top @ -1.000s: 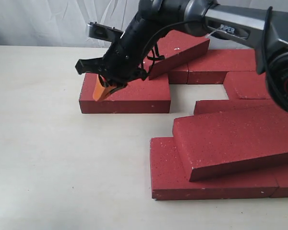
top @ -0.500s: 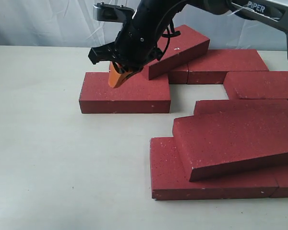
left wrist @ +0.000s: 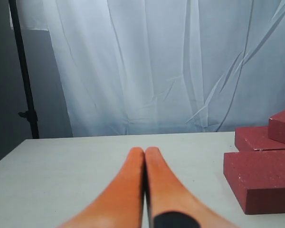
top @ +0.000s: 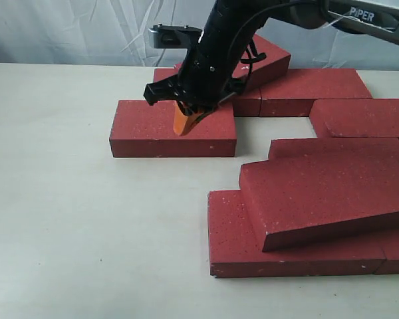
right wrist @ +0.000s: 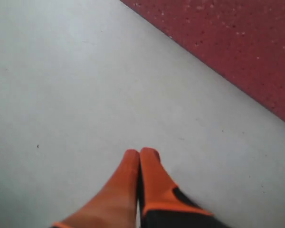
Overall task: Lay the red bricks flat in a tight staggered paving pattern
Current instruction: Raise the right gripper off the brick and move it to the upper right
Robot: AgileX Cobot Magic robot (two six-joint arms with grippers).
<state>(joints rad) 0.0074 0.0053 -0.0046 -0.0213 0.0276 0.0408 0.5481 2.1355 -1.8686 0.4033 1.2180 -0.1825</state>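
Right tool [top: 183, 125] hangs from its black arm [top: 226, 40] with the orange fingers [right wrist: 126, 178] pressed together and nothing between them. Its tips point down at the top face of a lone brick [top: 143, 126], which lies flat on the desk [top: 80, 212] and apart from the others. The tips do not touch that face.

Just behind the tool, a leaning brick [top: 271, 56] rests tilted on a flat back row [top: 319, 83] of the red bricks. On the side the arm reaches in from, a flat brick [top: 359, 116] lies near that row. Well apart from the tool, toward the camera, a tilted slab [top: 319, 189] lies propped across the front bricks [top: 229, 232], which sit flat on the desk.

Left tool [left wrist: 145, 150] appears only in its own wrist view. It sits well above the pale desk with its fingers also closed on each other and empty. Ahead of it and off to one side stand more of the red bricks [left wrist: 261, 180], with a white curtain [left wrist: 156, 71] beyond.
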